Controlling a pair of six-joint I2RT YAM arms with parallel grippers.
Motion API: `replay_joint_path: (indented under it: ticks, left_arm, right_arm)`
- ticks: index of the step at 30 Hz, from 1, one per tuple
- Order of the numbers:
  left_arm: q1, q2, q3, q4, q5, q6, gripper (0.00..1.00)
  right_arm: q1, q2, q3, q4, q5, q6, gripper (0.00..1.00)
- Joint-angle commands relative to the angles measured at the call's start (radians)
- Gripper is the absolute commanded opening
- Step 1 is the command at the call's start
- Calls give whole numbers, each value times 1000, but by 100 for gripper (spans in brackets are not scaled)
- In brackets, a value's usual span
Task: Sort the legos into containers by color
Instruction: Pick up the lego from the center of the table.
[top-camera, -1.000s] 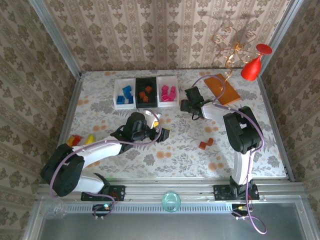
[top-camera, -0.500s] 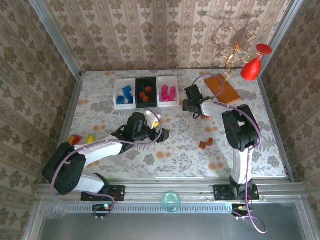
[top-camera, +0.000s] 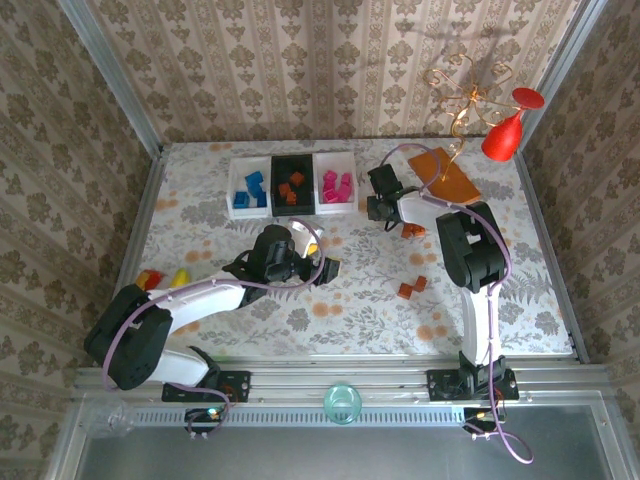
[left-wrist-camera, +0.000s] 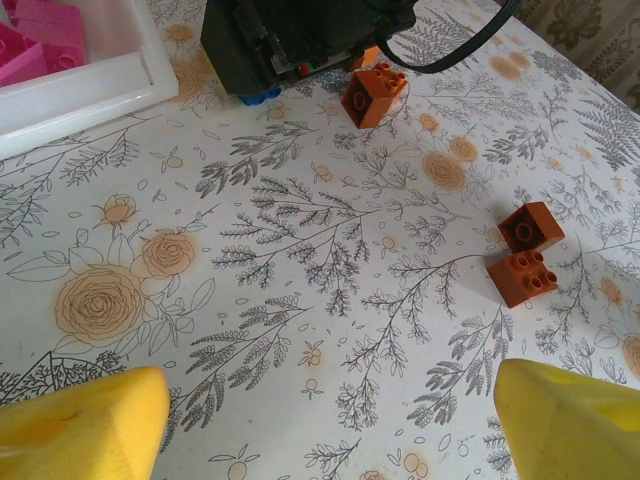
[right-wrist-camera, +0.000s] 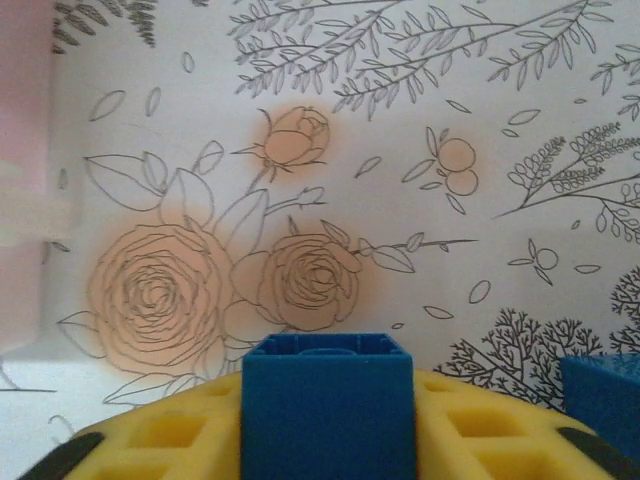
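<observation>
Three trays stand in a row at the back: a white tray (top-camera: 237, 187) with blue legos, a black tray (top-camera: 292, 186) with orange legos, and a white tray (top-camera: 336, 186) with pink legos (left-wrist-camera: 40, 40). My right gripper (top-camera: 378, 207) is down at the table just right of the pink tray, closing on a blue lego (right-wrist-camera: 327, 395) between its yellow pads (right-wrist-camera: 150, 440). My left gripper (left-wrist-camera: 325, 430) is open over bare table, mid-table (top-camera: 325, 266). Two orange legos lie beside the right gripper. Two more orange legos (left-wrist-camera: 525, 252) lie to the right (top-camera: 410, 288).
A flat orange board (top-camera: 443, 177) lies at the back right, with a red glass (top-camera: 505, 135) and wire ornament beyond it. A red and a yellow piece (top-camera: 160, 280) sit at the left edge. The pink tray's rim (right-wrist-camera: 25, 200) is close on the right wrist's left.
My right gripper has shifted slightly back, left and down to the blue lego, nearer the pink tray. The left arm has stayed put.
</observation>
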Motion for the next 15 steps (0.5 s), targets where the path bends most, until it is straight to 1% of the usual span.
replay_joint_path:
  ticks: [1, 4, 9, 12, 15]
  left_arm:
    - [-9, -2, 28, 2, -14, 28, 86]
    - [-6, -15, 24, -7, -49, 32, 86]
    - [18, -79, -8, -31, -176, 22, 86]
    - [69, -136, -45, -33, -217, -13, 87]
    - [141, -204, -97, -15, -234, -55, 87]
  right_arm:
    - [-1, -18, 25, -34, -51, -29, 34]
    - [7, -90, -28, -9, -75, -29, 31]
    - [61, -278, -188, 100, -147, 5, 30]
    - [113, -364, -258, 170, -192, 40, 29]
    - [178, -404, -278, 216, -209, 70, 28]
